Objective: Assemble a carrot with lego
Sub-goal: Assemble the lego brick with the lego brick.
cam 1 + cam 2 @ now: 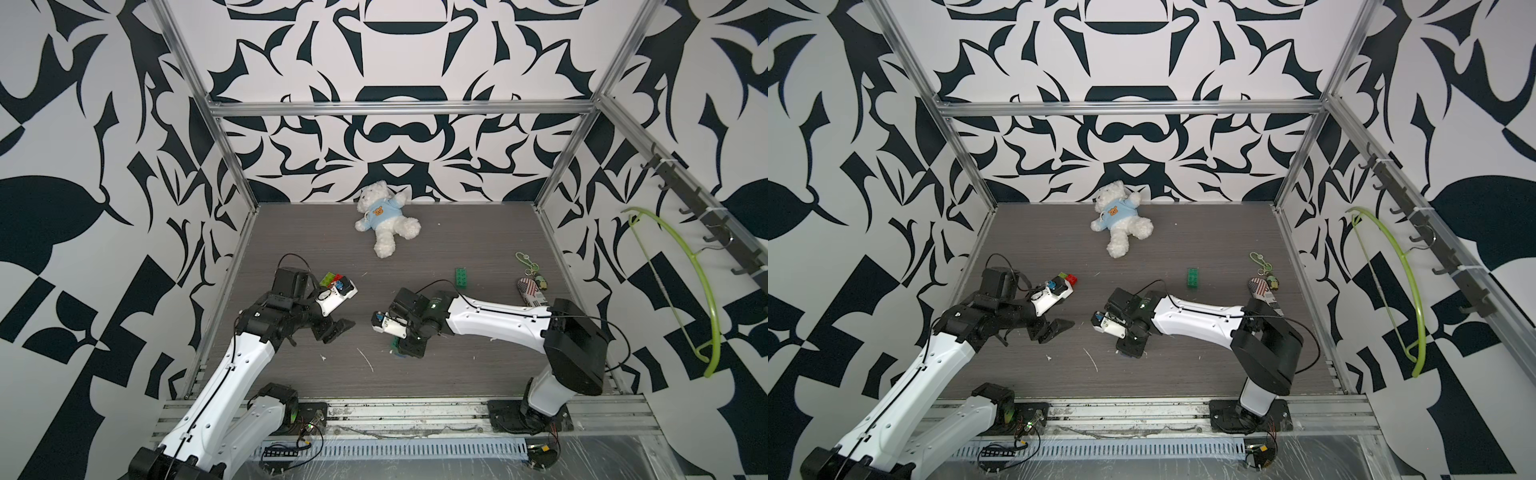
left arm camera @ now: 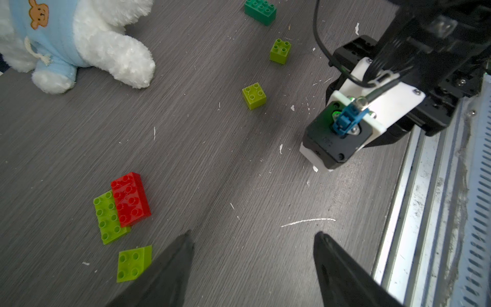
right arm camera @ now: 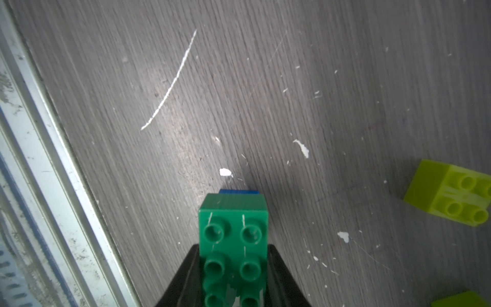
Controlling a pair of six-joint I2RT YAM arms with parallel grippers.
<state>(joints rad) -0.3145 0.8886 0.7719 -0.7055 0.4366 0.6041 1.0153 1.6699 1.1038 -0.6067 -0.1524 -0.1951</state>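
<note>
Grey wood-grain table (image 1: 457, 232) fills the cell, with patterned walls around it. Your right gripper (image 3: 233, 268) sits low over the table, its jaws clamped on the long sides of a green brick (image 3: 233, 212), studs up. A blue brick (image 3: 238, 191) shows only as a thin edge at the green brick's far end, just past the fingertips; you cannot tell whether the two are joined. A lime cube (image 3: 449, 196) lies to one side of that gripper, apart from it.

Your left gripper (image 2: 253, 235) hangs above bare table with jaws spread wide and nothing between them, well apart from the right gripper. Just beside one of its fingers (image 2: 175, 255) lies a square lime brick (image 2: 132, 263). A little farther out from that finger, a red brick (image 2: 130, 199) sits partly on top of a long lime brick (image 2: 107, 220). Ahead of the left gripper a second lime cube (image 2: 280, 50) stands alone, and beyond it lies a loose green brick (image 1: 462, 277). Farthest from both grippers, a bear (image 1: 384, 216) lies by the back wall.
</note>
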